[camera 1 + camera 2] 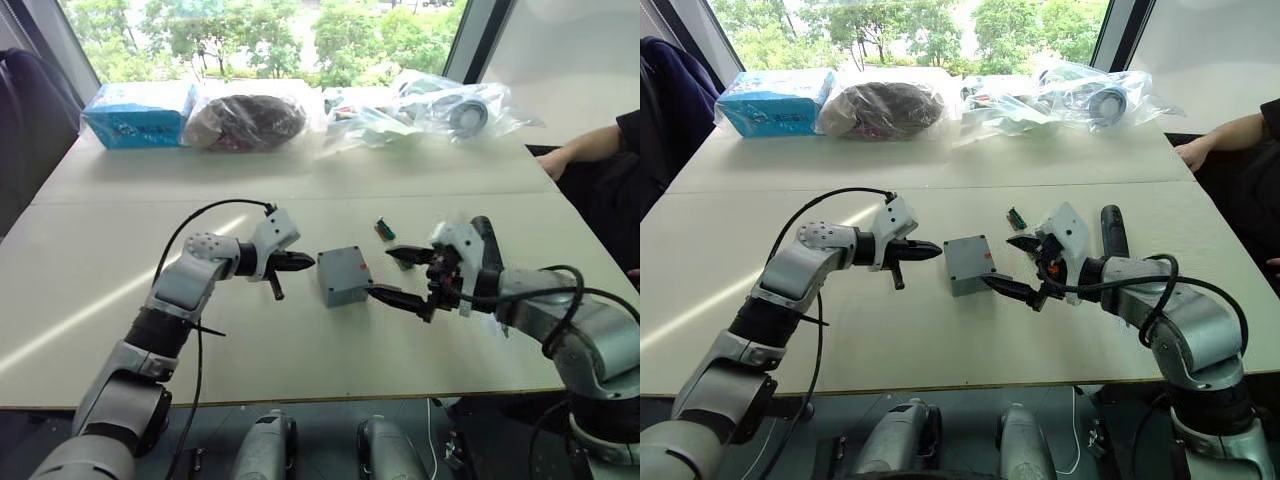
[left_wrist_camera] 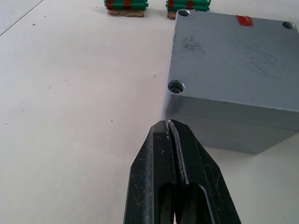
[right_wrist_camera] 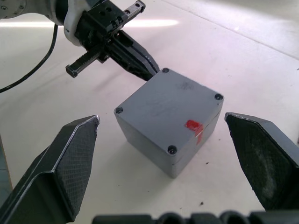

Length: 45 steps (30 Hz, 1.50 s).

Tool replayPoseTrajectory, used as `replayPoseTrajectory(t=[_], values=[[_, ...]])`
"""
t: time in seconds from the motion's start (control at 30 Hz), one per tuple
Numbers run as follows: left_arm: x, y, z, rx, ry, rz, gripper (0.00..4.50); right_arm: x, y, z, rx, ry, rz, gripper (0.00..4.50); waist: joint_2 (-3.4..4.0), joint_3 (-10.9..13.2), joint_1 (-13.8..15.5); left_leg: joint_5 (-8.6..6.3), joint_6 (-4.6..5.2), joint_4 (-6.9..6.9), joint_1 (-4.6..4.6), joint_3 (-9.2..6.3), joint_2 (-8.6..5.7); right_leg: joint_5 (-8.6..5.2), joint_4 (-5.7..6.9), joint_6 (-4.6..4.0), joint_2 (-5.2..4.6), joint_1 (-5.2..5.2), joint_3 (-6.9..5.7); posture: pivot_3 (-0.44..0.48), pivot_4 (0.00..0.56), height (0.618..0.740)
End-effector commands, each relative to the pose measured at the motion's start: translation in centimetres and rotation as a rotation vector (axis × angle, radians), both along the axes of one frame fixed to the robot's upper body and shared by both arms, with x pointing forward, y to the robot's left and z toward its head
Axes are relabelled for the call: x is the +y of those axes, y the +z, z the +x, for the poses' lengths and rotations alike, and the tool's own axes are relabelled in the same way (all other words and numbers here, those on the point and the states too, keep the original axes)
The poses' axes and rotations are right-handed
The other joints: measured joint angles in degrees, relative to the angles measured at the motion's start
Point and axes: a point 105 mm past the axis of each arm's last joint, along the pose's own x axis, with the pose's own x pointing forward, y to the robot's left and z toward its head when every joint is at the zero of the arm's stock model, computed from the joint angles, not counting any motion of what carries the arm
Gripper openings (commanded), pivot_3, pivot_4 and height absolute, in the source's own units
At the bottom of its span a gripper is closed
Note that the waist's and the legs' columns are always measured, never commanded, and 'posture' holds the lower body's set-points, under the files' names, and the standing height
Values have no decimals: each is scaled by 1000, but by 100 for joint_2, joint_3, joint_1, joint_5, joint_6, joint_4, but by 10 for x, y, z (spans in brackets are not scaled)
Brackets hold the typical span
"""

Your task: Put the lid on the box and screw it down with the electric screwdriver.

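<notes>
So: box (image 1: 343, 276) sits mid-table with the lid (image 3: 173, 107) already on top, seam visible all round, red mark midway along one edge, screw holes at all four corners. Whether any screws are in, can't tell.

Left gripper (image 1: 300, 263) is at the box's 9 o'clock, fingers pressed together, tip pointing at the near lid corner, just short of it or barely touching — can't say which.

Right gripper (image 1: 398, 276) is at the box's 3 o'clock, fingers spread wide, holding nothing; the lower fingertip (image 1: 384, 294) is just beside the box's side, the upper one near the green parts.

Electric screwdriver (image 1: 1112, 231) lies on the table beyond the right wrist, roughly 2 o'clock from the box, untouched.

Small green parts (image 1: 384, 229) lie at the box's 1 o'clock, near but apart from it.

Far edge of the table, 12 o'clock: blue packet (image 1: 138, 113), bagged dark item (image 1: 245, 121), clear bags (image 1: 430, 108). A person's arm (image 1: 590, 145) rests at the far right corner.
</notes>
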Motion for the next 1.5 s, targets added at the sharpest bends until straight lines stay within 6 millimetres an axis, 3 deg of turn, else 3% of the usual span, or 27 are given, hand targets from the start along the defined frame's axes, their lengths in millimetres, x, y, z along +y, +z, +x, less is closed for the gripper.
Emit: replayPoseTrajectory(t=[0.03,0.2,0.33,0.6,0.73,0.9,1.03,1.13,1.2,1.3,1.4,1.5], values=[[5,6,-7,-23,-21,20,0,0,-7,-1,1,21,-59,4480,0,0,-12,0,0,0,0,0,0,0,-1,0,0,0,0,0,150,740],[5,-10,-19,7,-64,64,0,8,-32,-3,41,29,-105,4480,0,0,-5,0,0,0,0,1,1,-1,0,-1,2,-2,0,0,150,740],[-5,-5,-13,-10,-49,27,0,19,-47,-9,73,41,-97,4480,-1,0,11,0,0,5,-3,0,-1,-1,0,-2,-2,0,0,0,150,740],[-12,0,-7,-13,-39,-13,0,29,-51,-14,81,32,-66,4480,0,0,-9,0,0,8,0,0,-1,0,2,0,2,1,0,0,150,740],[-7,0,-8,-3,-37,-5,0,18,-41,-7,40,-7,-81,4480,0,0,-1,0,0,8,-1,0,-1,0,1,-1,2,1,0,0,150,740],[-1,-8,-24,49,-80,24,0,5,-28,-5,25,-1,-83,4480,0,0,-7,0,0,8,-1,0,0,-1,0,-1,1,2,0,0,150,740],[1,-7,-29,56,-89,26,0,4,9,-5,35,45,123,4480,-1,1,-7,0,0,7,0,-1,4,-1,0,-2,1,2,0,0,150,740],[11,3,-25,41,-71,3,0,-8,34,18,-27,-32,210,4480,-2,1,-9,0,0,7,1,-1,4,-1,0,-4,0,2,1,0,150,740],[23,14,-26,27,-70,-12,0,-27,28,52,-68,-163,143,4480,-3,1,-18,0,0,7,2,-2,5,-3,-1,-8,0,4,0,0,150,740],[34,24,-32,50,-56,-56,0,-43,14,86,-102,-269,69,4480,-2,1,-23,0,0,4,3,1,4,-8,1,-17,1,0,0,0,150,740],[39,35,-31,63,-10,-126,0,-47,5,116,-161,-307,-1,4480,1,4,-31,0,0,-1,0,7,0,-1,-1,-3,1,-4,0,0,150,740],[40,29,-31,70,30,-126,0,-42,-10,134,-149,-276,-39,4480,2,4,-79,0,0,-1,0,19,-4,1,-2,0,1,-6,4,0,150,740]])
